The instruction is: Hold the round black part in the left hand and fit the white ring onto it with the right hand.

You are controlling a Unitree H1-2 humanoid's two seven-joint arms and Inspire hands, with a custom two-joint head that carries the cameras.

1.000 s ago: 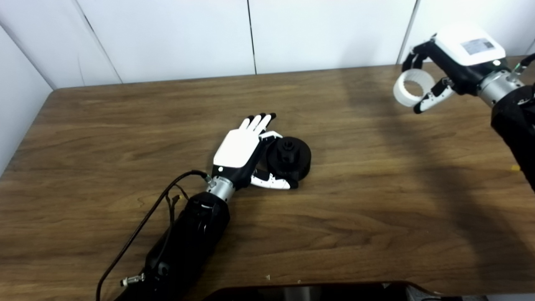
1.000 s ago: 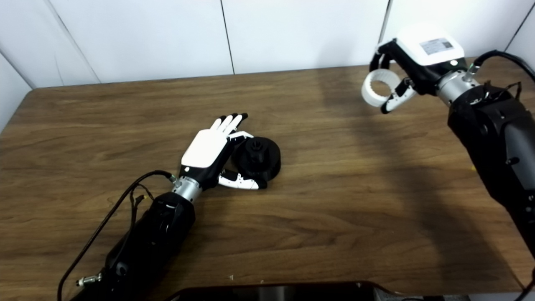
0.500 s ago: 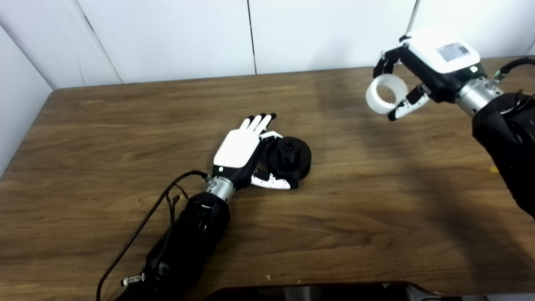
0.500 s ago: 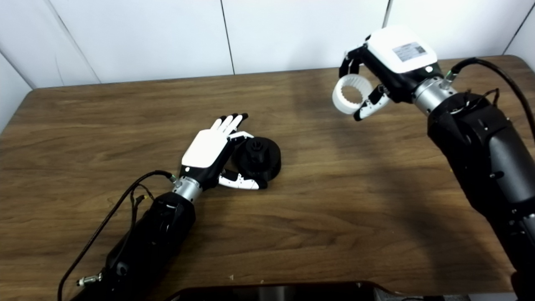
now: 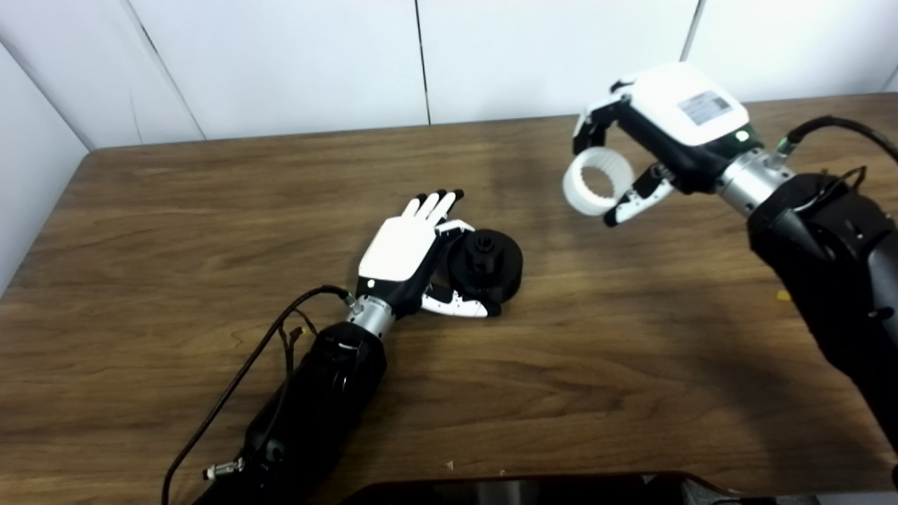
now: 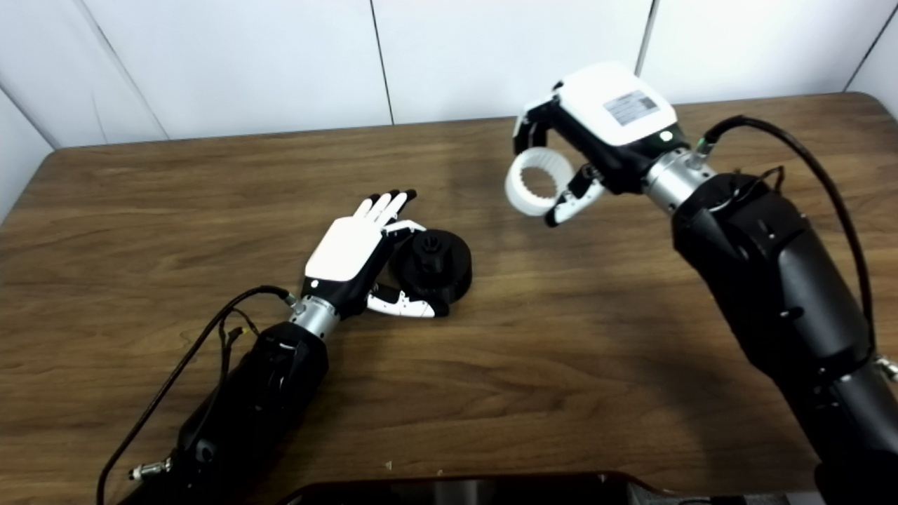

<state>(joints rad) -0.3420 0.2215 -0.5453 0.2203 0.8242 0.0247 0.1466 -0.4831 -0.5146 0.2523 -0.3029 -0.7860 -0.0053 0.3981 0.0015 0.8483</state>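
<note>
While the left arm reaches in from the bottom edge and the right arm from the right side, the scene is a brown wooden table (image 5: 175, 210) seen from above, with white wall panels (image 5: 280, 63) behind it.

Nearest, at 6 o'clock, a dark glossy edge (image 5: 519, 491) runs along the bottom of the view. At 7 o'clock the left arm, black-sleeved with a loose black cable (image 5: 231, 393) beside it, angles up toward the table's centre.

At the centre, the left hand (image 5: 407, 252) lies on the table, its white back facing up. Its fingers (image 5: 435, 203) are stretched out straight and together toward 1 o'clock, and its thumb (image 5: 459, 306) curves around the near side of the black part (image 5: 487, 263). This round black part sits on the table, against the hand's palm side at 3 o'clock from it. Whether the hand truly clamps it cannot be told; the part rests cradled between thumb and palm. A small raised hub stands on its top.

Farther off, at 2 o'clock from the part and well apart from it, the right hand (image 5: 652, 140) hangs above the table. Its fingers and thumb are closed around the ring (image 5: 598, 191), a white ring whose opening faces the camera.
</note>
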